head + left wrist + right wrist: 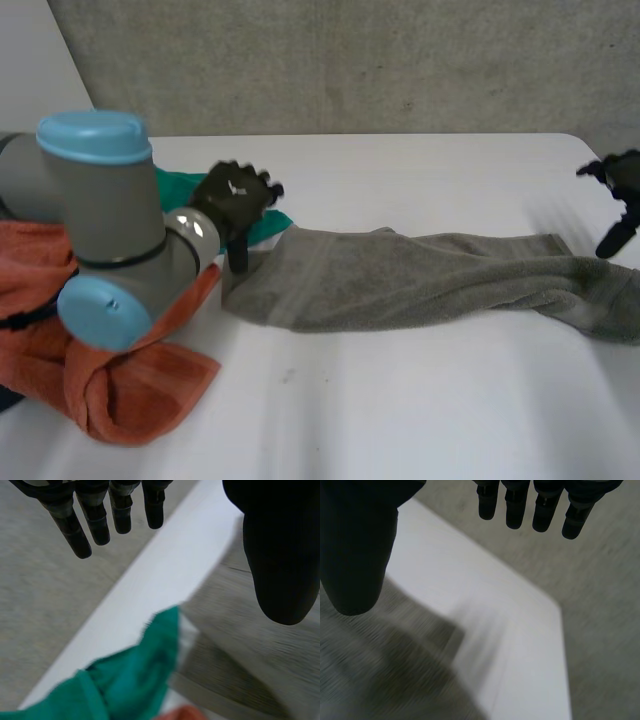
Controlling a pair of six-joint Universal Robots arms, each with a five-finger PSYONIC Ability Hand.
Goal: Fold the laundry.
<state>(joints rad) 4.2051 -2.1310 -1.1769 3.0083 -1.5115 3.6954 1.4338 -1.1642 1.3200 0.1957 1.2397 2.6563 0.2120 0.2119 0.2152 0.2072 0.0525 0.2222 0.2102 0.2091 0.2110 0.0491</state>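
While at towel (400, 280) edge, left hand (235, 200)

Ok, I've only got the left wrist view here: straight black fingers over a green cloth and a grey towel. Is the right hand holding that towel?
Observer: No. The right hand is open by the grey terry towel's other end, gripping nothing.
Operator: How does the towel lie?
Observer: One long rumpled strip from the left hand to the right hand.
Operator: That orange scrap?
Observer: A big bunched orange cloth under the left arm.
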